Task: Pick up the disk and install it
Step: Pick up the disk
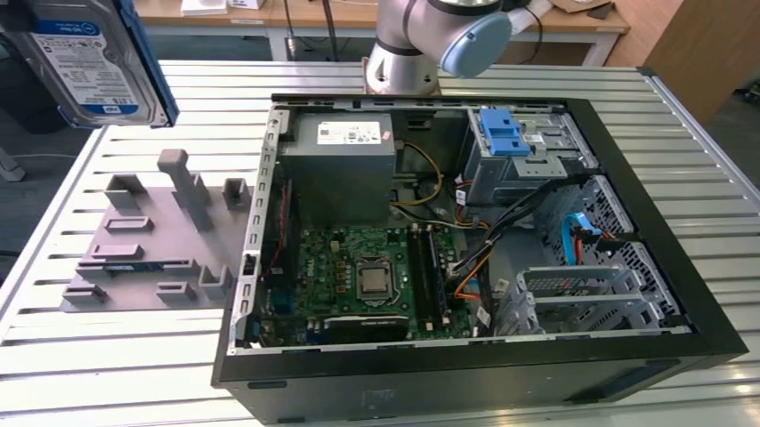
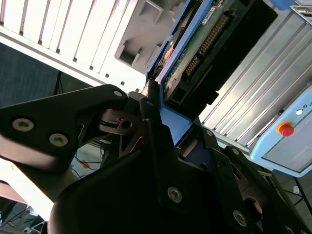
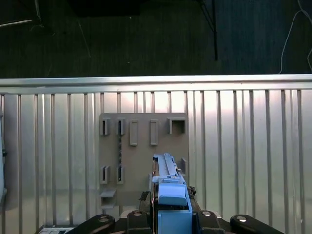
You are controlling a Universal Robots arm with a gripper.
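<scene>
- Table (image 1: 95,356): slatted metal surface. It carries the open computer case (image 1: 475,382) at the centre of the exterior view.
- Fixture plate (image 1: 142,258): grey, slotted, at the left of the exterior view, beside the case.
- Disk (image 1: 89,53): raised clear of the table at the upper left of the exterior view. It is not yet in the case.
- End effector (image 2: 175,117): closed on the disk, gripping its blue-framed edges in the second wrist view.
- Handling, as a judgement: rigid, dense and shock-sensitive, with smooth faces. Grip the framed side edges and avoid the circuit board and connector.
</scene>
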